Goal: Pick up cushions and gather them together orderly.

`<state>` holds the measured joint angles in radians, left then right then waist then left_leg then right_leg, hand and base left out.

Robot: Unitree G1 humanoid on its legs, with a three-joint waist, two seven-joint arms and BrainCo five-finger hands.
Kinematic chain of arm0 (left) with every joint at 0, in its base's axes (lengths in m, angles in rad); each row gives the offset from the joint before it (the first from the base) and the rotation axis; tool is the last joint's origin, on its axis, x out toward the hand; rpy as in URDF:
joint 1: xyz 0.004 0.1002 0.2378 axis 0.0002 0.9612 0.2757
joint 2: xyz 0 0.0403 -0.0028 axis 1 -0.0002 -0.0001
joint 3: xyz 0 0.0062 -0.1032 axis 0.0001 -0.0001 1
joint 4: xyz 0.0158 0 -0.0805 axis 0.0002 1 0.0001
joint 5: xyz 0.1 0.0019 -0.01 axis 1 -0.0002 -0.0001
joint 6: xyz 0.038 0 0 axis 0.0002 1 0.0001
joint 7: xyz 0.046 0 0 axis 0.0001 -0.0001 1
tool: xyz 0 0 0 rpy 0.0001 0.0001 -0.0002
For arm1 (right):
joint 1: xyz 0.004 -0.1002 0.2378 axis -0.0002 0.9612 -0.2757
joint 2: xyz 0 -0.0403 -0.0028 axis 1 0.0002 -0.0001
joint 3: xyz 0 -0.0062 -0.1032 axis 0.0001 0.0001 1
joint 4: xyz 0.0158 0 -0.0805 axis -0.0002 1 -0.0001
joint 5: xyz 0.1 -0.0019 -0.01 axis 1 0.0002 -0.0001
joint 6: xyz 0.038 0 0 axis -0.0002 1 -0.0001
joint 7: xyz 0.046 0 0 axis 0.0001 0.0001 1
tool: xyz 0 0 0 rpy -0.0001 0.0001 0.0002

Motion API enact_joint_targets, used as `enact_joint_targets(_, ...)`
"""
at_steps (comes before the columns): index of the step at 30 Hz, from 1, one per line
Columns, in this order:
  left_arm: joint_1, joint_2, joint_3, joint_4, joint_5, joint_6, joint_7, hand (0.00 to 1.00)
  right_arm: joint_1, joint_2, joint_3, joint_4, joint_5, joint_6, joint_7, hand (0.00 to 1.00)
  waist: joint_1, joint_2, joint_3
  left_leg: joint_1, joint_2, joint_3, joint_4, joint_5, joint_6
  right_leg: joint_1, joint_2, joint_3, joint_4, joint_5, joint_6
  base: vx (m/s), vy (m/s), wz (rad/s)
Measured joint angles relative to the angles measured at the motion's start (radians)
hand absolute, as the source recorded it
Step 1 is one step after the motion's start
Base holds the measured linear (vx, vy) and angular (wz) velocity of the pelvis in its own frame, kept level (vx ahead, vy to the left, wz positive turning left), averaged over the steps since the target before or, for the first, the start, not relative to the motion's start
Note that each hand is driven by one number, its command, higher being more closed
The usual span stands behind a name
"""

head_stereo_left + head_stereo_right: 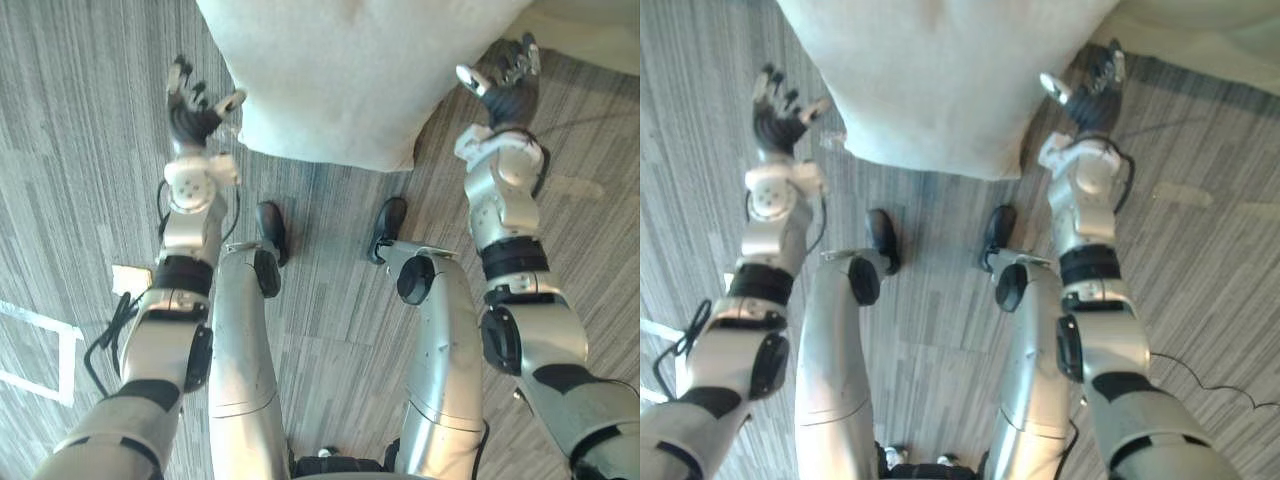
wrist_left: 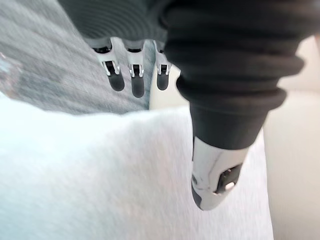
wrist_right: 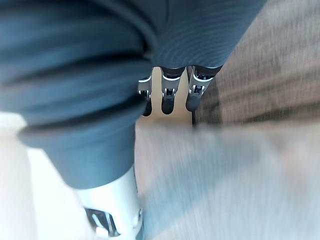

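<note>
Carpet [image 1: 90, 150] in grey stripes fills the foreground, with white tape [image 1: 40, 320] marking its near left. Farther out, the left hand [image 1: 192, 112] and right hand [image 1: 508, 88] flank a large pale cushion [image 1: 340, 80] resting up against a cream sofa. Their palms are turned inward, fingers straight and spread, holding nothing. Each thumb sits just beside a near corner of the cushion; whether either touches cannot be told. The stance suggests a two-handed squeeze, as the cushion looks too broad for one hand. At far right is part of the cream sofa, likely the gathering spot.
</note>
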<state>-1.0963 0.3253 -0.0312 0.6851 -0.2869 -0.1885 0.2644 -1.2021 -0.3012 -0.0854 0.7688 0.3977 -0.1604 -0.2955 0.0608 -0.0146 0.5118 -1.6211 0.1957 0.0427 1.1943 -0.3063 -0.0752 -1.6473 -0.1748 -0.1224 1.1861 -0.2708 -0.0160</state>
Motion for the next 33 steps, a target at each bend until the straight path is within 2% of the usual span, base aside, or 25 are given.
enact_joint_targets(1, -0.029, -0.008, -0.011, 0.008, 0.001, 0.0, 0.014, 0.0, -0.02, 0.001, 0.006, 0.004, 0.002, -0.001, -0.009, 0.0, 0.0, 0.0, 0.0, -0.014, -0.001, 0.0, 0.0, 0.001, 0.001, -0.013, -0.001, 0.0, 0.001, 0.0, 0.0, -0.01, 0.031, 0.07)
enact_joint_targets(2, -0.051, -0.017, -0.018, 0.02, 0.002, 0.001, 0.022, 0.0, -0.033, 0.005, 0.013, 0.007, 0.003, -0.001, -0.016, 1.0, -0.001, 0.0, 0.0, -0.024, -0.003, 0.0, 0.001, 0.001, 0.001, -0.023, -0.003, 0.001, 0.003, 0.0, 0.0, -0.01, 0.03, 0.07)
enact_joint_targets(4, -0.094, -0.033, -0.028, 0.041, 0.003, 0.002, 0.048, 0.0, -0.063, 0.002, 0.02, 0.015, 0.005, -0.002, -0.029, 1.0, -0.002, 0.0, 0.0, -0.047, -0.007, -0.001, 0.005, 0.001, 0.002, -0.046, -0.008, 0.001, 0.01, 0.0, 0.0, -0.01, 0.029, 0.09)
enact_joint_targets(5, -0.107, -0.036, -0.029, 0.041, 0.009, 0.004, 0.059, 1.0, -0.074, 0.002, 0.023, 0.015, 0.006, -0.003, -0.031, 1.0, -0.003, 0.0, 0.0, -0.055, -0.009, -0.001, 0.005, 0.003, 0.002, -0.056, -0.01, 0.003, 0.012, 0.0, 0.0, -0.01, 0.023, 0.1)
enact_joint_targets(12, -0.15, -0.045, -0.037, 0.02, 0.005, 0.01, 0.135, 1.0, -0.108, 0.008, 0.042, 0.012, 0.131, -0.022, -0.061, 1.0, -0.003, 0.001, 0.0, -0.085, -0.018, -0.001, 0.004, 0.019, 0.002, -0.086, -0.013, 0.004, 0.014, 0.01, -0.016, -0.01, 0.008, 0.03)
enact_joint_targets(17, -0.135, -0.052, -0.037, -0.037, -0.053, 0.027, 0.176, 1.0, -0.105, 0.046, 0.04, -0.009, 0.197, -0.028, -0.089, 1.0, -0.006, 0.001, -0.001, -0.054, -0.024, -0.004, -0.01, 0.033, 0.001, -0.052, -0.015, -0.003, -0.001, 0.02, -0.031, 0.0, 0.007, 0.02)
enact_joint_targets(20, -0.041, -0.092, -0.021, -0.111, -0.072, 0.025, 0.198, 1.0, -0.062, 0.108, 0.02, -0.015, 0.212, -0.029, -0.102, 1.0, -0.011, 0.002, -0.004, 0.047, -0.024, -0.003, -0.045, 0.035, -0.001, 0.05, -0.012, -0.011, -0.038, 0.022, -0.033, 0.02, 0.004, -0.07)
enact_joint_targets(23, 0.103, -0.158, -0.02, -0.279, -0.09, -0.026, 0.208, 1.0, 0.105, 0.172, -0.007, -0.238, 0.212, -0.038, -0.102, 1.0, -0.009, 0.002, -0.005, 0.187, -0.021, -0.003, -0.085, 0.034, -0.002, 0.192, -0.006, -0.018, -0.079, 0.014, -0.023, 0.01, 0.002, -0.04)
enact_joint_targets(24, 0.141, -0.18, -0.022, -0.314, -0.089, -0.049, 0.208, 1.0, 0.146, 0.19, -0.01, -0.284, 0.209, -0.059, -0.102, 1.0, -0.009, 0.001, -0.017, 0.222, -0.02, -0.003, -0.104, 0.034, -0.003, 0.229, -0.002, -0.02, -0.096, 0.014, -0.022, 0.0, 0.008, -0.05)
enact_joint_targets(25, 0.196, -0.21, -0.037, -0.353, -0.089, -0.076, 0.208, 1.0, 0.21, 0.205, -0.009, -0.346, 0.192, -0.09, -0.1, 1.0, -0.008, 0.003, -0.065, 0.232, -0.021, -0.004, -0.119, 0.034, -0.003, 0.243, 0.001, -0.022, -0.111, 0.01, -0.016, 0.0, 0.0, 0.0)
enact_joint_targets(27, 0.245, -0.234, -0.063, -0.404, -0.089, -0.097, 0.206, 1.0, 0.268, 0.218, -0.011, -0.43, 0.181, -0.12, -0.099, 1.0, -0.01, 0.003, -0.069, 0.304, -0.022, -0.001, -0.141, 0.035, -0.004, 0.313, 0.0, -0.024, -0.131, 0.013, -0.019, 0.01, 0.007, -0.02)
enact_joint_targets(28, 0.29, -0.246, -0.091, -0.42, -0.089, -0.109, 0.204, 1.0, 0.329, 0.226, -0.01, -0.479, 0.15, -0.138, -0.097, 1.0, -0.014, 0.003, -0.071, 0.38, -0.022, 0.0, -0.17, 0.035, -0.005, 0.39, 0.002, -0.032, -0.16, 0.013, -0.018, 0.01, 0.004, -0.05)
enact_joint_targets(32, 0.459, -0.287, -0.159, -0.495, -0.089, -0.113, 0.182, 1.0, 0.544, 0.262, -0.009, -0.608, 0.097, -0.172, -0.077, 1.0, -0.029, 0.002, -0.08, 0.624, -0.035, 0.006, -0.289, 0.041, -0.014, 0.636, 0.006, -0.055, -0.275, 0.016, -0.012, 0.04, -0.018, -0.02)
enact_joint_targets(33, 0.513, -0.303, -0.178, -0.509, -0.089, -0.112, 0.175, 1.0, 0.614, 0.271, -0.005, -0.628, 0.079, -0.174, -0.077, 1.0, -0.032, 0.001, -0.122, 0.654, -0.036, 0.008, -0.318, 0.041, -0.015, 0.667, 0.008, -0.059, -0.304, 0.015, -0.007, 0.05, -0.022, -0.02)
